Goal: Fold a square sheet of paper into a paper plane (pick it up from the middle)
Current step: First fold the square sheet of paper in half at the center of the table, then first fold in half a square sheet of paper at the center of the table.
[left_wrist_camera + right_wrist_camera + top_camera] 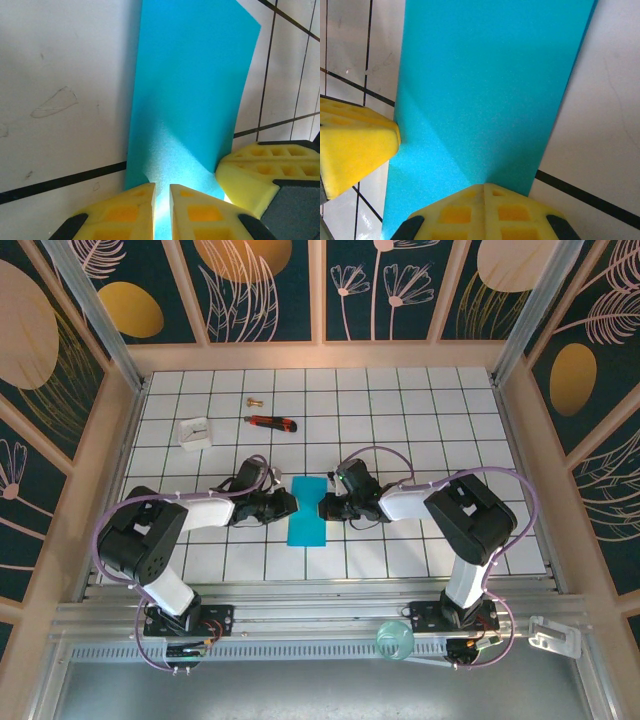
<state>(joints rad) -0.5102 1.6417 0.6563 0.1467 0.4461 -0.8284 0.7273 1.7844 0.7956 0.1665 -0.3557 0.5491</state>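
the folded paper (307,512) lies at the tabletop (420,440) centre between both grippers. left gripper (292,503): jaws a slit apart, over the paper near its left edge. right gripper (325,506): closed on the paper's right edge.

Paper: the square sheet of paper (308,518) lies on my tiled table (430,440) as a narrow teal strip, long side running away from me.
Left: my left gripper (292,503) meets the strip's left edge.
Right: my right gripper (324,505) meets its right edge, directly opposite.
Far side: a red-and-black utility knife (271,422), a white block (195,432) left of it, and a small brass piece (252,400) beyond.
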